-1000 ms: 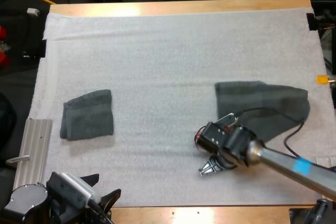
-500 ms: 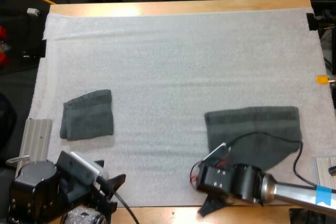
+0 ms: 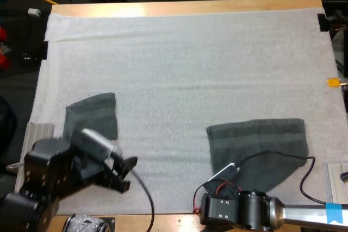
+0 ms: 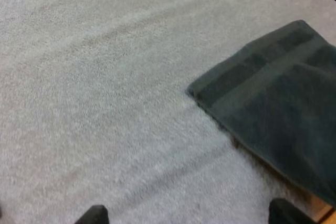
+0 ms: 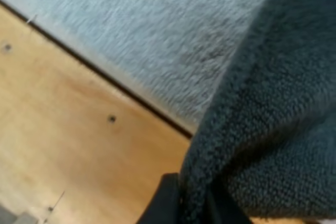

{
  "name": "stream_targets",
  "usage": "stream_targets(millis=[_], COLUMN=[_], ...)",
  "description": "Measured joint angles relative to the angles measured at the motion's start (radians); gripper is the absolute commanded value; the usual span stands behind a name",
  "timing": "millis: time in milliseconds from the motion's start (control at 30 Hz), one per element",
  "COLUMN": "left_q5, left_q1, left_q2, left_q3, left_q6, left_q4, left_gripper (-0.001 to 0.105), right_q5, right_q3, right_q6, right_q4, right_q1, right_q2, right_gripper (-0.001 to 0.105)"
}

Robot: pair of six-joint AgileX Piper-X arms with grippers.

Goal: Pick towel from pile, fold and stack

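Two towels, one white mat [image 3: 185, 63] — folded towel [image 3: 92, 115] lower left, spread towel [image 3: 261, 145] lower right; right gripper [image 5: 191, 203] pinches the spread towel's edge; left gripper [image 3: 128, 173] spread wide.

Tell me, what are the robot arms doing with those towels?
The right gripper is shut on the near edge of the spread towel, at the front edge of the mat. The left gripper is open and hovers over the mat, holding nothing. A folded towel lies on the left side of the mat, beside the left arm.
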Motion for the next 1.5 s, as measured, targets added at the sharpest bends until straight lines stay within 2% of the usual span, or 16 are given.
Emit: stream_targets(millis=[200, 467, 567, 833, 933, 1033, 1167, 1300, 1500], left_q5=[0.073, 0.186, 0.201, 0.199, 0.163, 0.139, 0.123, 0.062, 0.034], left_q1=[0.000, 0.000, -0.008, -0.161, -0.220, -0.264, -0.302, -0.332, -0.338], left_q2=[0.158, 0.425, 0.505, 0.644, 0.691, 0.759, 0.858, 0.944, 1.054], left_q3=[0.000, 0.000, 0.000, 0.000, 0.000, -0.022, -0.090, -0.175, -0.268], left_q6=[0.000, 0.000, 0.003, 0.009, 0.006, 0.006, 0.006, 0.014, 0.018], left_q4=[-0.066, -0.217, -0.256, -0.414, -0.488, -0.501, -0.501, -0.504, -0.514], left_gripper=[0.059, 0.059, 0.059, 0.059, 0.059, 0.059, 0.059, 0.059, 0.059], right_q5=[0.068, 0.074, 0.074, 0.074, 0.074, 0.074, 0.074, 0.074, 0.074], right_q3=[0.000, 0.000, 0.000, 0.000, 0.000, 0.000, 0.000, 0.000, 0.000], right_q6=[0.006, 0.012, 0.033, 0.049, 0.054, 0.071, 0.092, 0.095, 0.097], right_q4=[0.000, 0.000, 0.000, 0.000, 0.000, 0.000, 0.000, 0.000, 0.000], right_q1=[-0.001, -0.001, -0.001, -0.001, -0.001, -0.001, -0.001, -0.001, -0.001], right_q2=[0.000, 0.000, 0.000, 0.000, 0.000, 0.000, 0.000, 0.000, 0.000], right_gripper=[0.000, 0.000, 0.000, 0.000, 0.000, 0.000, 0.000, 0.000, 0.000])
